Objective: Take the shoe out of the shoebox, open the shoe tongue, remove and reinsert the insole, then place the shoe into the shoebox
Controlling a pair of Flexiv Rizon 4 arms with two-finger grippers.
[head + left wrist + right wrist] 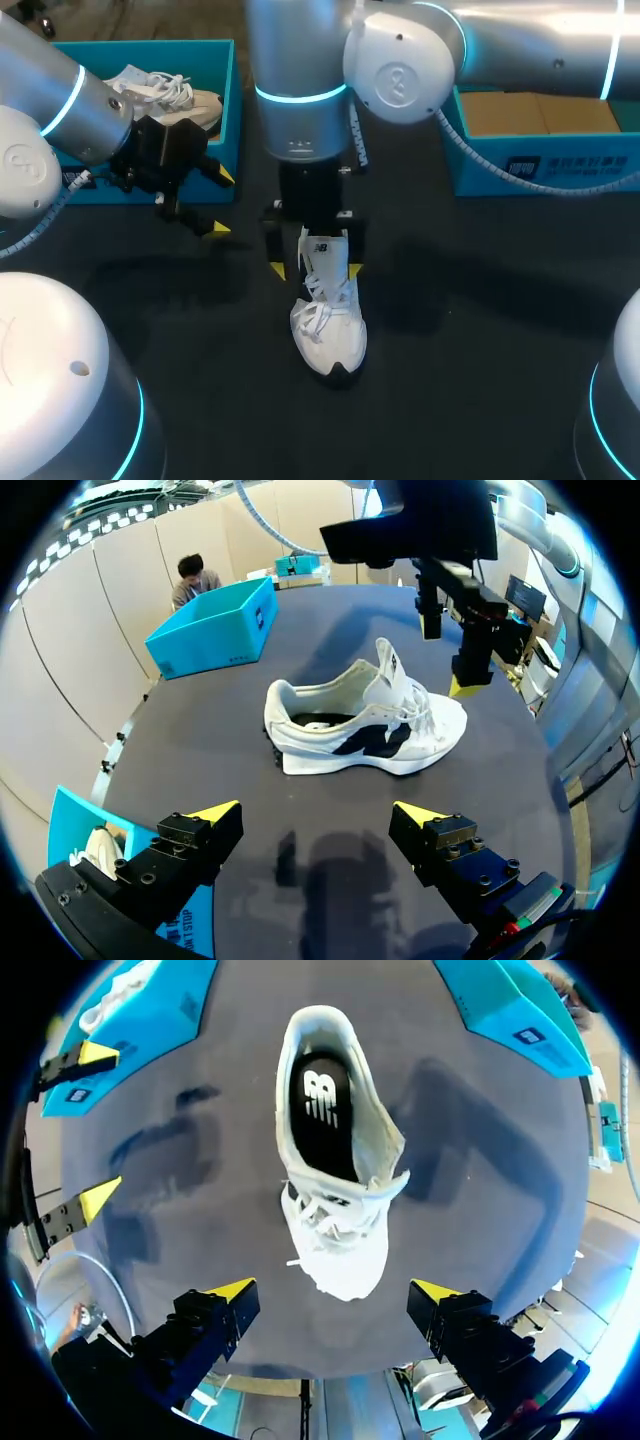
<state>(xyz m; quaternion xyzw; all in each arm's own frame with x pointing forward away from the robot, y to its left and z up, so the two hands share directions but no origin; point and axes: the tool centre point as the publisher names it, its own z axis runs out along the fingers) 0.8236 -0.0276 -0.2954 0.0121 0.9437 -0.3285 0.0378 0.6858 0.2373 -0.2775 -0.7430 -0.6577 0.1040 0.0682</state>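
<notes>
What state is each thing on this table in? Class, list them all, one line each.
shoe: upright on its sole, on the table, outside both boxes.
tongue: pulled up, shoe mouth open.
insole: lying inside the shoe.
left shoebox: open, with a second shoe in it.
right shoebox: open, brown card inside.
left gripper: open, empty.
right gripper: open, empty, above the shoe.
</notes>
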